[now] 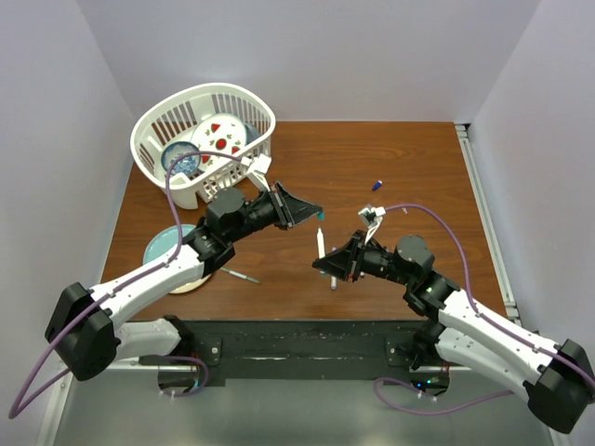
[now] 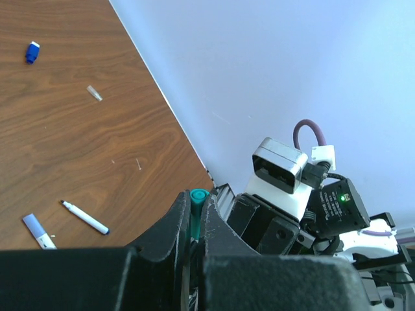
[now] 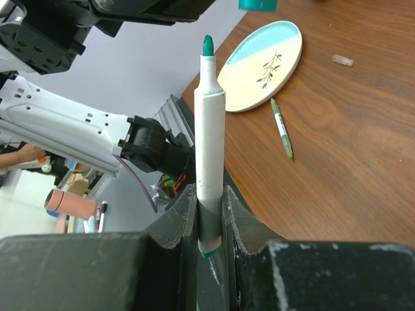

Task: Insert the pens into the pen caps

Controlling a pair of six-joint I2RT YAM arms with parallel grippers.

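My left gripper (image 1: 312,215) is shut on a green pen cap (image 2: 198,194), whose open end pokes out past the fingertips (image 2: 181,207). My right gripper (image 3: 209,194) is shut on the tail end of a white pen (image 3: 209,129) and holds it level above the table with its green tip (image 3: 208,45) bare. In the top view this pen (image 1: 321,243) is just below the cap (image 1: 322,216), with a small gap between them. A blue cap (image 1: 378,184) lies at the back right. A green pen (image 1: 240,275) lies beside the plate. Another pen (image 2: 84,217) and a pale purple cap (image 2: 37,230) lie near the right gripper.
A white basket (image 1: 153,139) with dishes stands at the back left. A teal and cream plate (image 1: 165,249) lies at the front left under the left arm. A small clear bit (image 2: 94,92) lies on the wood. Walls close in on three sides.
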